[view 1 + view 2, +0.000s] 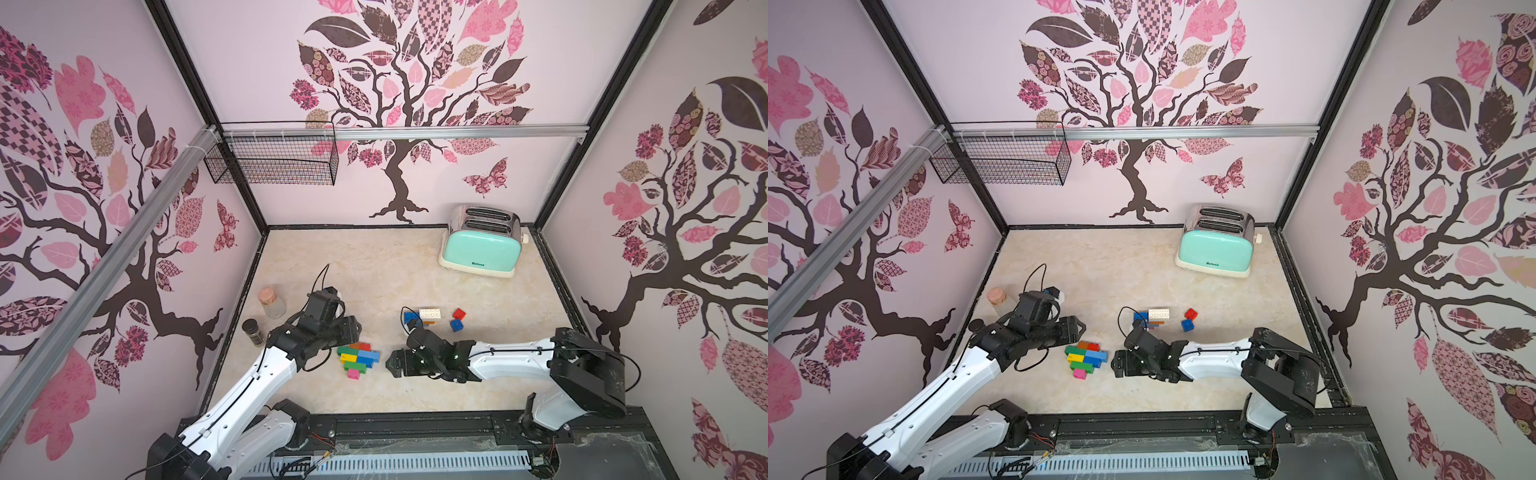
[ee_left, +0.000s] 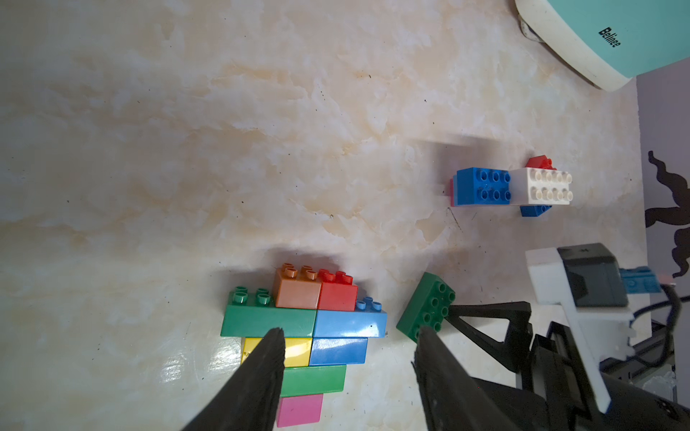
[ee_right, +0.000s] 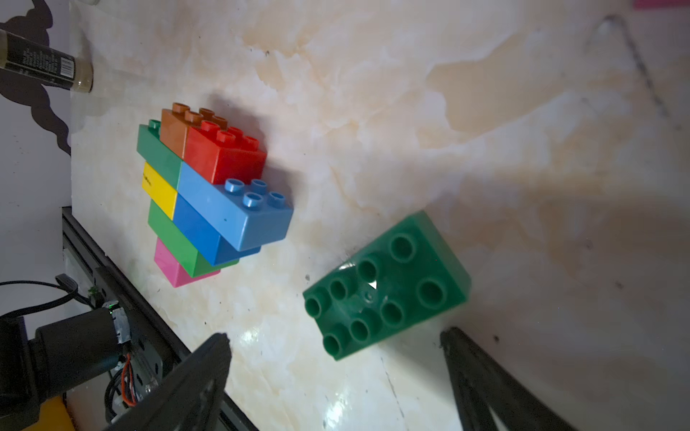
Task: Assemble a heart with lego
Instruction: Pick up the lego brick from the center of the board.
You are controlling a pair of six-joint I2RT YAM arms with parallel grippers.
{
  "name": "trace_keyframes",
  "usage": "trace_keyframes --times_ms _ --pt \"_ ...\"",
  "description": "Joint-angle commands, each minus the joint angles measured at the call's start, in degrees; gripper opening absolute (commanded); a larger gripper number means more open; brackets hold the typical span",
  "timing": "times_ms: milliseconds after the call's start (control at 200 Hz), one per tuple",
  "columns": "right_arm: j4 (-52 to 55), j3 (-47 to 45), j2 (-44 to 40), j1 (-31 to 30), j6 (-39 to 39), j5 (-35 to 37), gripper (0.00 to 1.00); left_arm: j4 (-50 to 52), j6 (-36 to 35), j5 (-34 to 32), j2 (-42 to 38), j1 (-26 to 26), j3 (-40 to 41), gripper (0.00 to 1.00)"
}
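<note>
Beside the lego (image 1: pixel 358 358), right arm (image 1: pixel 507 353) outstretched low, fingers (image 3: pixel 209 373) apart.

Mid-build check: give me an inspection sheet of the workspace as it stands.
Surface: beige marbled tabletop, small dark specks.
Job's things: part-built multicoloured brick heart; loose green oblong brick tilted beside it; white, blue and red bricks lying apart.
Clutter: mint-green toaster, cork-stoppered glass jar, dark spice bottle.
Grippers: left gripper open, empty, by the heart; right gripper open, green brick at its fingertips, unclamped.
Cables: black cable loops at both wrists.
Surroundings: tree-patterned walls, black wire basket hung on rail.
</note>
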State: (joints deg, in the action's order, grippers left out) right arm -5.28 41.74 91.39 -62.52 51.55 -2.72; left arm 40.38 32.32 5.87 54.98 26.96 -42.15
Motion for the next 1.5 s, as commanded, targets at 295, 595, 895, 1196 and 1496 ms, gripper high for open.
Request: trace_keyframes --times_ms 295,595,895,1196,1496 --pt "14.51 10.92 8.9 -0.95 -10.32 8.55 0.85 1.85 -0.94 -0.68 -1.74 -0.33 -0.21 0.59" --pt "22.4 15.5 12.45 -4.06 -14.56 14.39 0.64 1.85 -0.9 -0.95 -0.88 -0.42 -0.23 0.59" --pt "26.99 14.65 9.59 -4.89 -17.72 17.27 0.5 1.82 -0.88 -1.12 -0.58 -0.55 -0.28 0.59" --pt "30.14 12.21 7.69 -4.54 -21.37 16.09 0.41 1.89 -0.87 -1.25 -0.66 -0.68 -0.15 0.59" --pt "34.49 17.56 9.69 -2.4 -30.08 11.38 0.53 2.07 -0.68 -1.71 -0.99 -0.69 -0.13 0.59"
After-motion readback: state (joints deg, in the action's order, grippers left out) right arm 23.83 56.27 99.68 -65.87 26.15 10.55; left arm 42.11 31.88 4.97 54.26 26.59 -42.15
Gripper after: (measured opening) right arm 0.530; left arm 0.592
